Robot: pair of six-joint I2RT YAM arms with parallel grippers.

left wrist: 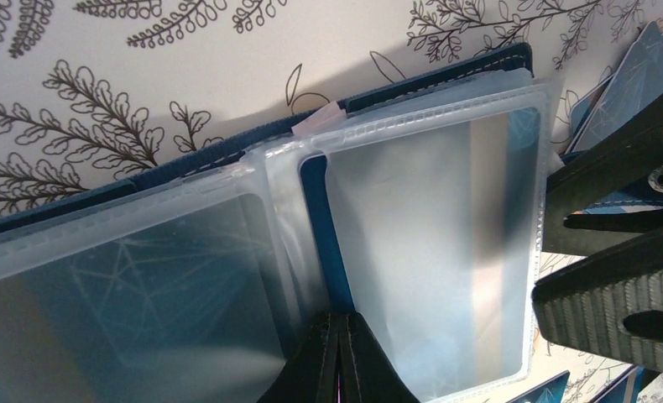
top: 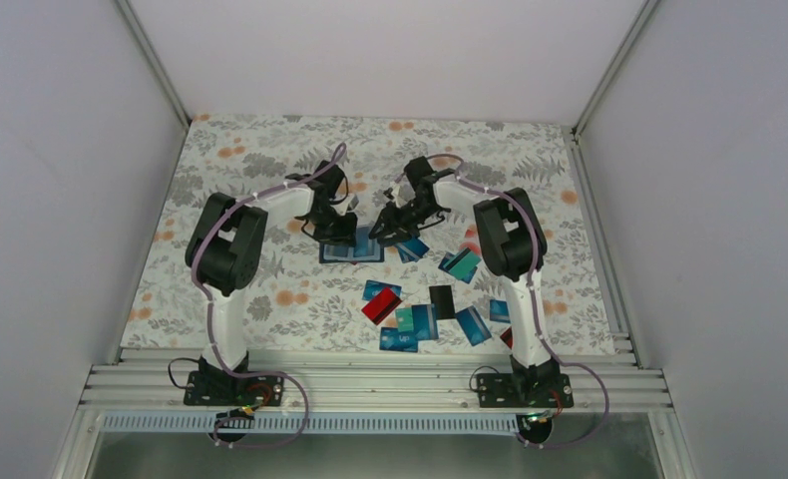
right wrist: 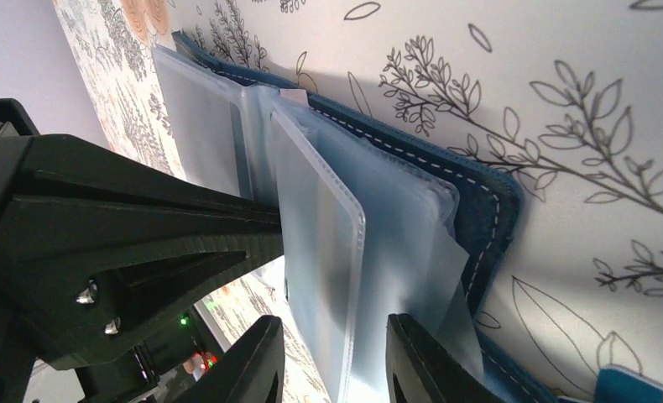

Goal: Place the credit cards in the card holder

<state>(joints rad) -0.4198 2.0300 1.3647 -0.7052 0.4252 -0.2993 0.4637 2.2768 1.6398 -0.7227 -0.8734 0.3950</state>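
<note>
The card holder [top: 351,251] lies open on the floral cloth, its navy cover [left wrist: 446,71] under clear plastic sleeves [left wrist: 429,218]. A teal card [left wrist: 143,285] shows through the left sleeve. My left gripper [left wrist: 339,353] is shut, its tips pressed on the holder's blue middle fold. My right gripper [right wrist: 336,361] is open, its jaws on either side of the edge of a raised clear sleeve [right wrist: 320,243]; it also shows at the right of the left wrist view [left wrist: 546,243]. Loose credit cards [top: 410,324], a red one [top: 381,308] and a black one [top: 441,299] lie nearer the bases.
More teal cards [top: 461,264] lie right of the holder, one [top: 413,247] just beside my right gripper [top: 385,232]. My left gripper [top: 342,232] is close to it over the holder. Grey walls enclose the cloth [top: 270,160]; a metal rail [top: 370,384] runs along the near edge.
</note>
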